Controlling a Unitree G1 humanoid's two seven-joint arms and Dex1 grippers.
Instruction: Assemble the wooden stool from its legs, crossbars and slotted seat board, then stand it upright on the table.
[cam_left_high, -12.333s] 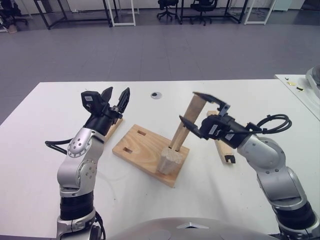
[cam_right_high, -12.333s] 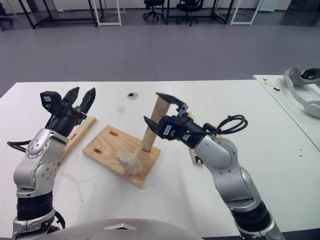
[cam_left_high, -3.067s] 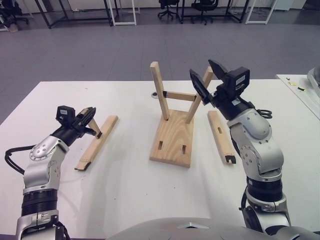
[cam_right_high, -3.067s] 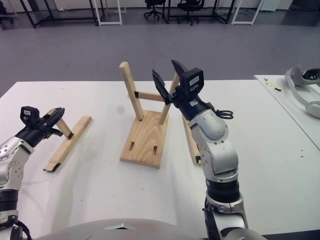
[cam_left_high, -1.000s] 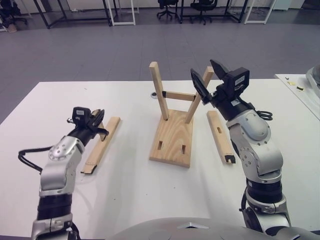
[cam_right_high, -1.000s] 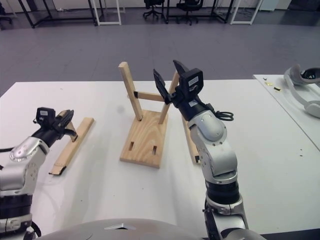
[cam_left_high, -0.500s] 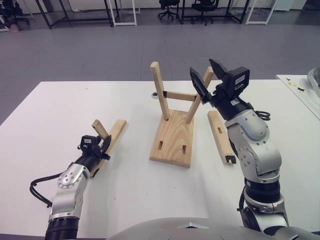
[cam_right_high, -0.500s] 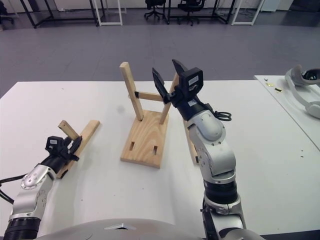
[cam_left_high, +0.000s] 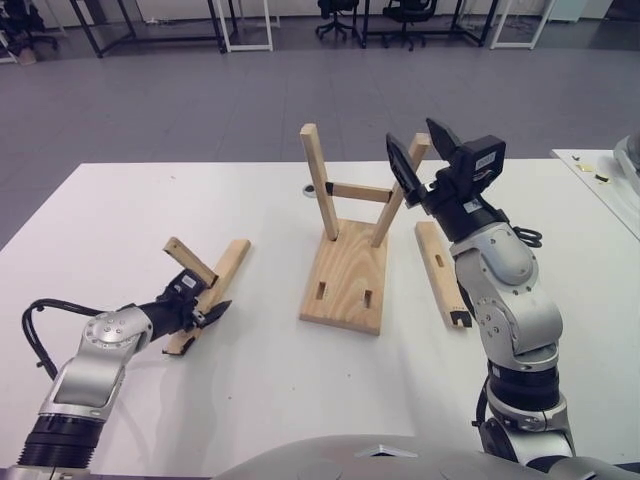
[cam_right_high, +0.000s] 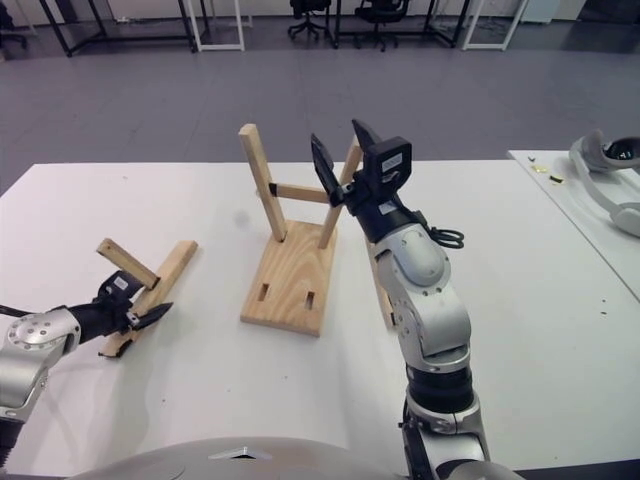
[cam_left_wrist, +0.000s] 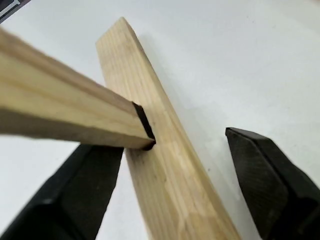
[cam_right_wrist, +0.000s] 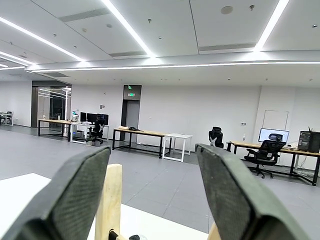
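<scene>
Left gripper (cam_left_high: 203, 303): jaws wide, straddling loose leg (cam_left_high: 226, 268), 9 o'clock of seat board (cam_left_high: 345, 285). Right gripper (cam_left_high: 425, 155): jaws wide, by upright leg (cam_left_high: 385, 215) top, 1 o'clock.

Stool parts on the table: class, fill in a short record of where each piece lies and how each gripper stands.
seat board: lying flat, two slots unfilled
standing legs: two, set in the board, joined by a crossbar
left loose leg: lying flat, second crossbar stuck in it
right loose leg: lying flat beside the board
left gripper: open, astride the left loose leg
right gripper: open at a standing leg's top
</scene>
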